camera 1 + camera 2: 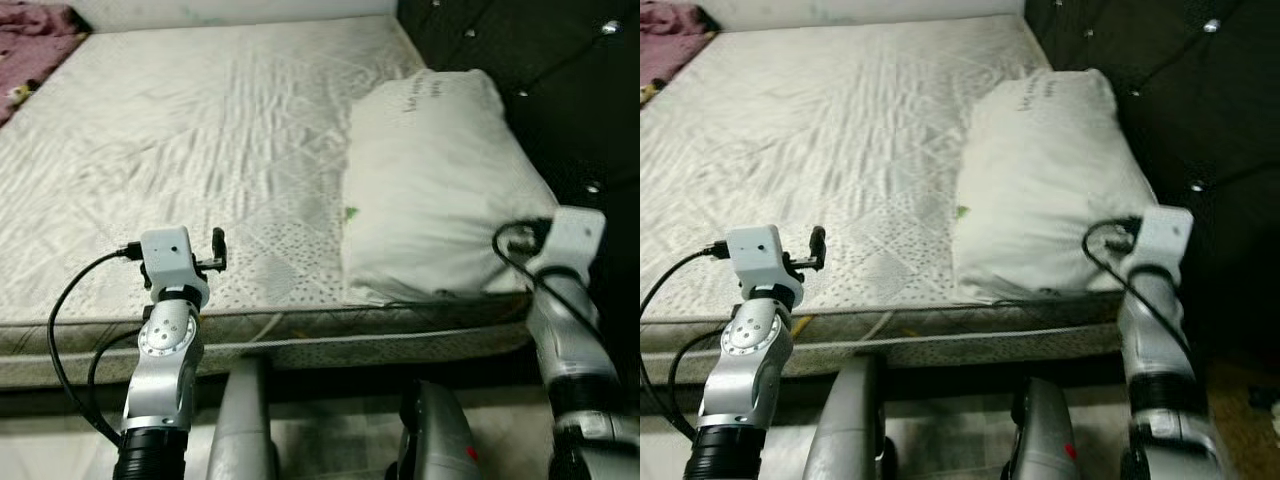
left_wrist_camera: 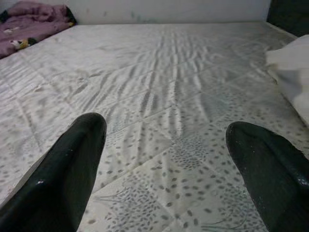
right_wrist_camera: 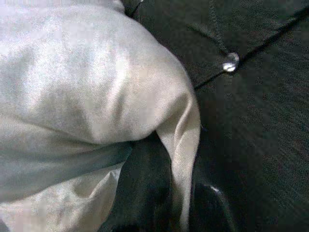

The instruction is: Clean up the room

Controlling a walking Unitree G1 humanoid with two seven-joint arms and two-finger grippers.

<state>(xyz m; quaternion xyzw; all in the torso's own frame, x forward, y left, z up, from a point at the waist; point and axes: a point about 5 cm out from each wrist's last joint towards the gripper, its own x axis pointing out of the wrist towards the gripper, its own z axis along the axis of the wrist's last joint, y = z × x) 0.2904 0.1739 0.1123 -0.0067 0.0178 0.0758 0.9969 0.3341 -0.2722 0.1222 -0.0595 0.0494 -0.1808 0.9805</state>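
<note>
1. Our right gripper point(image 3: 164, 193) sat at the near right corner of the white pillow point(image 1: 430, 190), where the pillow meets the dark tufted headboard point(image 3: 251, 111). In the right wrist view a fold of pillowcase lay over or between the black fingers, but we could not tell whether they were pinching it or merely pressed against it.

2. We judged the pillow light, soft and easily squashed, with a smooth case that could slip. A pinch on the corner seam or a gathered fold of fabric seemed the best hold; the plump middle would just bulge away.

3. The pillow lay at the right side of the bed point(image 1: 200, 130), along the headboard, its near edge reaching the mattress border.

4. Our right arm point(image 1: 570, 330) rose from below the mattress edge, forearm nearly upright, wrist tipped in toward the pillow corner.

5. Our left gripper point(image 2: 166, 159) hovered low over the bare quilted mattress near its front edge, fingers spread wide and holding nothing; that arm stood upright, well apart from the pillow.

6. A crumpled pink blanket point(image 1: 35, 45) sat at the far left corner of the bed.
</note>
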